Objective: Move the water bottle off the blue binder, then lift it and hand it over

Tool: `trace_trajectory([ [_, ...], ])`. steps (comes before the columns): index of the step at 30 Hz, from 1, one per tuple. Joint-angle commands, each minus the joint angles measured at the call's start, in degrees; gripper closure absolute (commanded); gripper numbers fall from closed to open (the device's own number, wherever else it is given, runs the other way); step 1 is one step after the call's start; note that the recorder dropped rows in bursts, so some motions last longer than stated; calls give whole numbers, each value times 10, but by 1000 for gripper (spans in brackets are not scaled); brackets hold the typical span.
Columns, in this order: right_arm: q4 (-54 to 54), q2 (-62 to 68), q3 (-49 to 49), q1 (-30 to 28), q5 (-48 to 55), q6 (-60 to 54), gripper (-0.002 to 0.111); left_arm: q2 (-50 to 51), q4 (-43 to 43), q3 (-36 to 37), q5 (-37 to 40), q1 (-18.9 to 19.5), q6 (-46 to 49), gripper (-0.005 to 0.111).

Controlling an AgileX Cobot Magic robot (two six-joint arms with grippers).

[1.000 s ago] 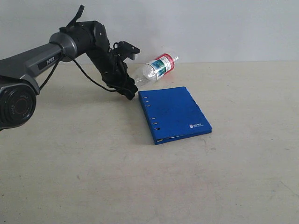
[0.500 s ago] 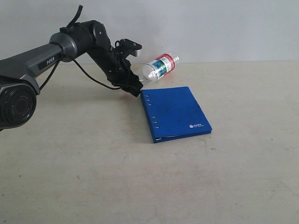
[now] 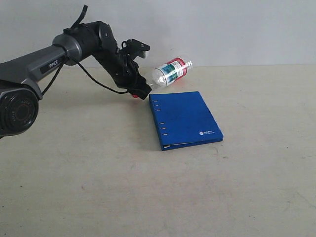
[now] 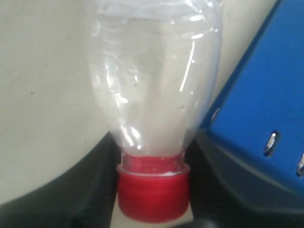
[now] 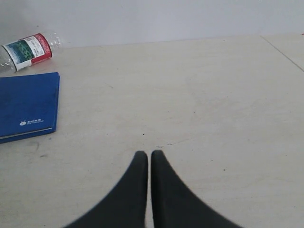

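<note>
- The desk (image 3: pixel 247 187) is pale and bare across the whole front and right side. Its far edge meets a plain wall (image 3: pixel 222 29) close behind the task's things.
- The left arm (image 3: pixel 44 61) reaches in from the left edge, ending just left of the binder's far corner.
- The blue binder (image 3: pixel 185 118) lies flat and closed near the middle. Its slotted spine edge (image 3: pixel 159 117) faces the arm, and a small white logo (image 3: pixel 207 132) sits at its near right corner. There is open desk on its other three sides.
- The water bottle (image 3: pixel 170 71) lies tilted just past the binder's far edge, off the cover, with its base toward the wall. It is clear plastic with a white, green and red label (image 3: pixel 174 68).
- The left hand (image 3: pixel 142 83) is about half closed on the bottle's neck. Its dark fingers (image 4: pixel 80 190) lie against both sides above the cap.
- The right hand (image 5: pixel 149 156) has its fingers pressed together, holding nothing, over bare desk well apart from the binder.
- The red cap (image 4: pixel 152 197) sits between the left fingers.
</note>
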Motion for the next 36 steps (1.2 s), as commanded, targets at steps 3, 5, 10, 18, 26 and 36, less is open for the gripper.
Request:
trace_trajectory([
  [3, -3, -1, -2, -2, -3, 0, 109, -51, 136, 0, 69, 4, -51, 102],
  [5, -3, -1, -2, -2, -3, 0, 109, -71, 179, 0, 102, 7, -61, 102],
  [10, -3, -1, -2, -2, -3, 0, 109, -121, 191, 0, 115, 14, -73, 102],
  [18, -3, -1, -2, -2, -3, 0, 109, -197, 206, 0, 115, 14, -102, 102],
  [26, -3, -1, -2, -2, -3, 0, 109, -233, 231, 14, 115, 14, -104, 102],
  [36, -3, -1, -2, -2, -3, 0, 109, -333, 259, 203, 115, 16, -83, 102],
])
